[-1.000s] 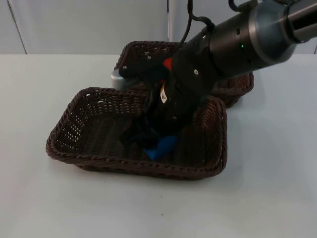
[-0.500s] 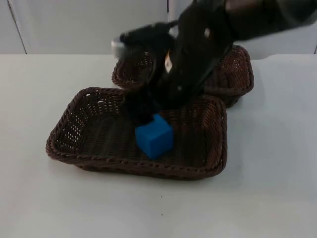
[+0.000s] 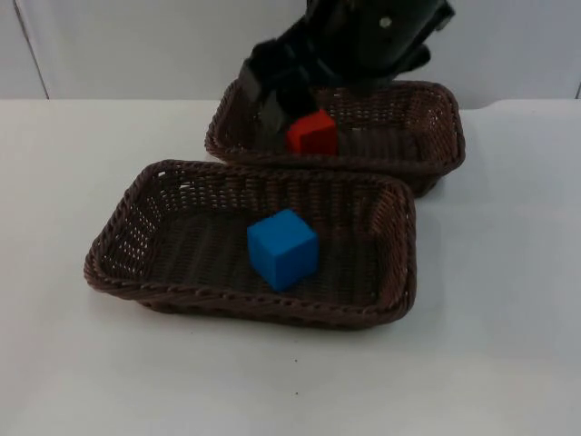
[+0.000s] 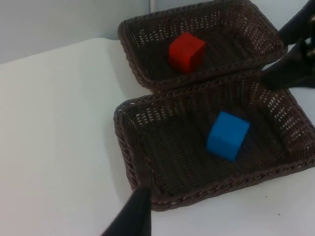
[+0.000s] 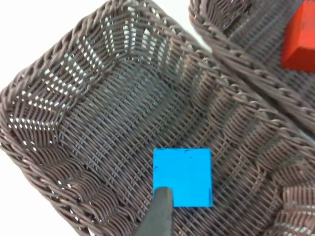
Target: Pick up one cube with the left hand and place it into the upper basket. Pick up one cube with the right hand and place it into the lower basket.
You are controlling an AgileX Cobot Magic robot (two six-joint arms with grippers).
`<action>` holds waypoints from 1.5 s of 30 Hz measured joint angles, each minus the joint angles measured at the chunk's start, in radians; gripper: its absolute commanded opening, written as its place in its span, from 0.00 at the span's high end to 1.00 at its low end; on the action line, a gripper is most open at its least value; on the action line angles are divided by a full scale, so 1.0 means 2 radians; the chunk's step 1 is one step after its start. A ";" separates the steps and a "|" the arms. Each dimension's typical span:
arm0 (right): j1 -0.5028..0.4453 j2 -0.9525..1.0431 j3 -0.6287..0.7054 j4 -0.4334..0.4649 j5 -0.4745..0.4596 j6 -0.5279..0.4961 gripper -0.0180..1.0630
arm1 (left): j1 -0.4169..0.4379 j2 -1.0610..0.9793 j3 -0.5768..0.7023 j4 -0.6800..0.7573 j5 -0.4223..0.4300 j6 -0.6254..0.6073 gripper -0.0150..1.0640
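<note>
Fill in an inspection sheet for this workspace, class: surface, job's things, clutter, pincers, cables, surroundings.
Surface: white table, bare around the baskets.
Job's things: blue cube on the floor of the lower basket; red cube in the upper basket. The baskets stand rim to rim.
Clutter: nothing seen.
Pincers: right pincer above the upper basket's left end, holding nothing; left pincer looks onto both baskets from outside the lower one.
Cables: nothing seen.
Surroundings: grey wall behind the table.
</note>
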 measured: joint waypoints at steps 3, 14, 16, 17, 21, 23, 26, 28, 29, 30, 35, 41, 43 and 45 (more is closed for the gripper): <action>0.000 -0.013 0.000 0.000 0.014 0.000 0.27 | 0.000 0.000 0.000 0.005 0.000 0.000 0.04; 0.000 -0.063 0.060 0.000 0.013 0.000 0.27 | 0.000 0.000 0.000 0.005 0.001 0.000 0.04; 0.000 -0.081 0.084 0.000 0.007 0.000 0.27 | 0.000 0.000 0.000 0.002 0.001 0.000 0.04; 0.000 -0.090 0.097 0.000 0.001 0.000 0.27 | 0.000 0.000 0.000 -0.002 0.001 0.000 0.04; 0.000 -0.120 0.135 0.000 -0.015 0.000 0.27 | 0.000 -0.011 0.000 -0.016 0.001 0.000 0.04; 0.000 -0.133 0.147 0.000 -0.023 0.000 0.27 | 0.000 -0.016 0.000 -0.019 0.001 0.000 0.04; 0.000 -0.169 0.192 0.000 -0.046 0.000 0.27 | 0.000 -0.044 0.000 -0.020 0.002 0.000 0.04; 0.000 -0.196 0.220 0.000 -0.063 0.000 0.27 | 0.000 -0.065 0.000 -0.020 0.002 0.000 0.04; 0.000 -0.196 0.220 0.000 -0.063 0.000 0.27 | 0.000 -0.065 0.000 -0.020 0.002 0.000 0.04; 0.000 -0.209 0.235 0.000 -0.070 0.000 0.27 | 0.000 -0.077 0.000 -0.020 0.002 0.000 0.04; 0.000 -0.258 0.286 0.000 -0.099 0.000 0.27 | 0.000 -0.119 0.000 -0.020 0.007 0.000 0.04; 0.000 -0.319 0.334 0.000 -0.121 -0.002 0.27 | 0.000 -0.158 0.000 -0.017 0.032 0.000 0.04; 0.000 -0.339 0.354 0.000 -0.126 -0.003 0.27 | 0.000 -0.172 0.000 -0.012 0.044 0.000 0.04; 0.000 -0.369 0.381 0.000 -0.139 -0.003 0.27 | 0.000 -0.182 0.000 -0.007 0.059 0.000 0.04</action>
